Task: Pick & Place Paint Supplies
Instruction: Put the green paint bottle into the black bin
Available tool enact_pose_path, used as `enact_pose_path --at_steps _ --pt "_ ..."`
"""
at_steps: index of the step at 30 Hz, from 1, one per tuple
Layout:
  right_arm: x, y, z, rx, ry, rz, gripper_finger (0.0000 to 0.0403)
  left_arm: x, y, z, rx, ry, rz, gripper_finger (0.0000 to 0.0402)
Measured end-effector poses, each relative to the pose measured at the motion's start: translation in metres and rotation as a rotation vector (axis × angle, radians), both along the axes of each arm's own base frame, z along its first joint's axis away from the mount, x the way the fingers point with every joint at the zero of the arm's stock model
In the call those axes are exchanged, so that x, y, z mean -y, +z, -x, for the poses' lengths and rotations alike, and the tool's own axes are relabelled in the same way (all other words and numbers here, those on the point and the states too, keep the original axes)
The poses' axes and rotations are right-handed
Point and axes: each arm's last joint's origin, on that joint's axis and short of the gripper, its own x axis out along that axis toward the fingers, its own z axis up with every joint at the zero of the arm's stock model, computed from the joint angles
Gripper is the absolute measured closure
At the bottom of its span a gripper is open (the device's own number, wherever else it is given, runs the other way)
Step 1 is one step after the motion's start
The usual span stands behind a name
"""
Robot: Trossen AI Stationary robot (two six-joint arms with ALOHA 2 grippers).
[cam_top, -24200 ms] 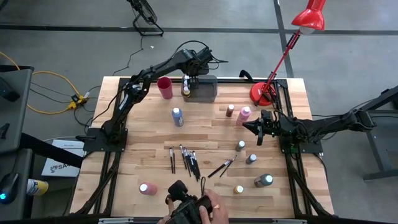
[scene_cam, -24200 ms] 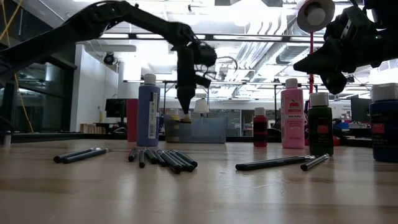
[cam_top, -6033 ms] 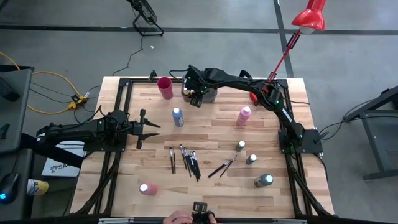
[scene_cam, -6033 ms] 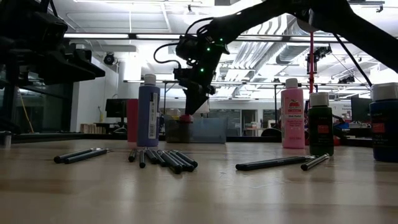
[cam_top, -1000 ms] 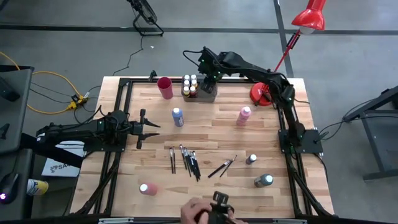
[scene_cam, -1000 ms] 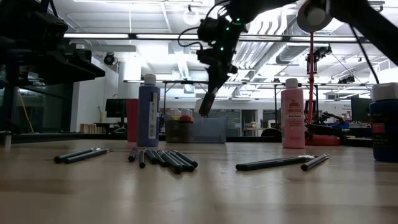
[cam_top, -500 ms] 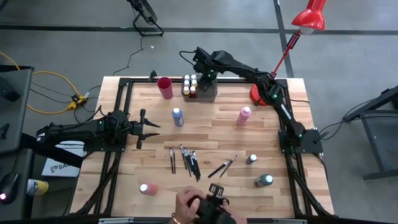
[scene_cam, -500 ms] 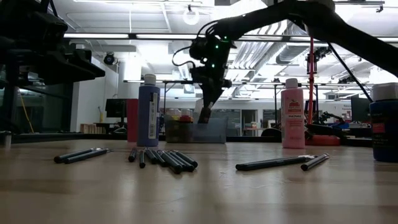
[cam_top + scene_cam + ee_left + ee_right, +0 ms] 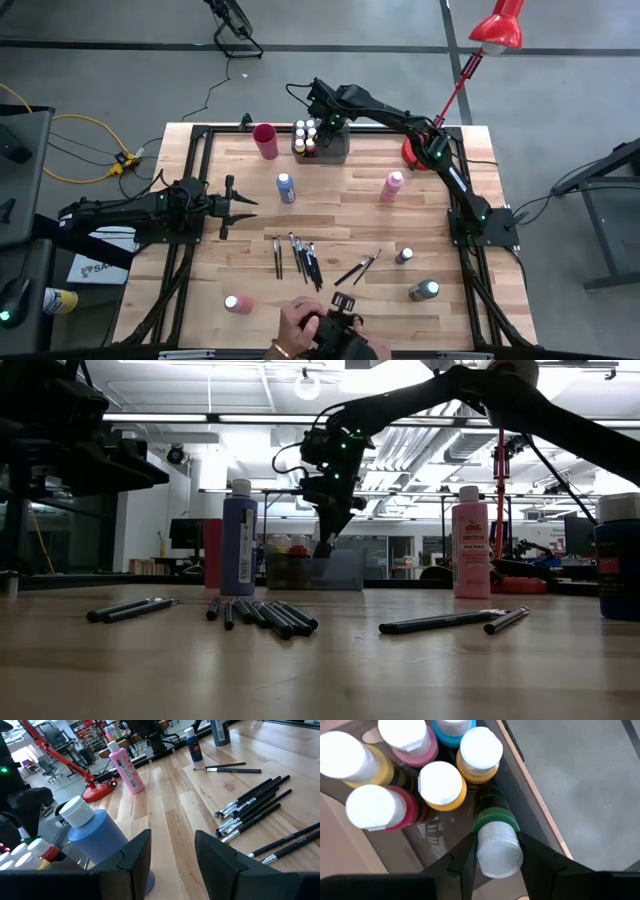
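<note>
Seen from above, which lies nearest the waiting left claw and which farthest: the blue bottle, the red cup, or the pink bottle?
From the left gripper:
1. Blue bottle, just beyond it toward mid-table.
2. Red cup, at the far edge.
3. Pink bottle, on the right half.

From overhead you look straight down on the whole table (image 9: 250, 190), with the left arm on the picture's left and the right arm reaching to the tray (image 9: 335, 147) at the far edge. The low camera sits at table-top height and looks level across the wood into the room, so you see the same brushes (image 9: 262, 615) and the blue bottle (image 9: 238, 540) that lie mid-table from above. Your left wrist camera looks close across the table past that blue bottle (image 9: 100, 840) towards the pink one (image 9: 124, 765), while the right wrist camera stares down from very near into the tray's capped bottles (image 9: 440, 782).
</note>
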Motion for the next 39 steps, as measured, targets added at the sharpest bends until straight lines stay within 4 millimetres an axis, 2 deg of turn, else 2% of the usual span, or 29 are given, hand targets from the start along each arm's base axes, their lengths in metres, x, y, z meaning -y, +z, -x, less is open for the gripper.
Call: enact_pose_path --at_steps 7,13,22,33,39 --pt "0.0 -0.002 0.001 -0.004 -0.001 -0.005 0.0284 0.0 0.0 0.0 0.0 0.0 0.0 0.0254" --pt "0.004 -0.015 -0.002 -0.019 -0.004 -0.017 0.0284 0.0 0.0 0.0 0.0 -0.001 0.0 0.0254" --pt "0.006 -0.015 -0.003 -0.002 -0.004 -0.005 0.028 0.0 0.0 0.0 0.0 -0.003 0.001 0.0254" --pt "0.007 -0.014 -0.005 0.015 -0.007 0.008 0.0201 0.0 0.0 0.0 0.0 -0.003 0.0 0.0254" --pt "0.007 -0.006 -0.006 0.067 -0.03 0.022 0.0179 0.0 0.0 0.0 0.0 -0.004 0.0 0.0254"
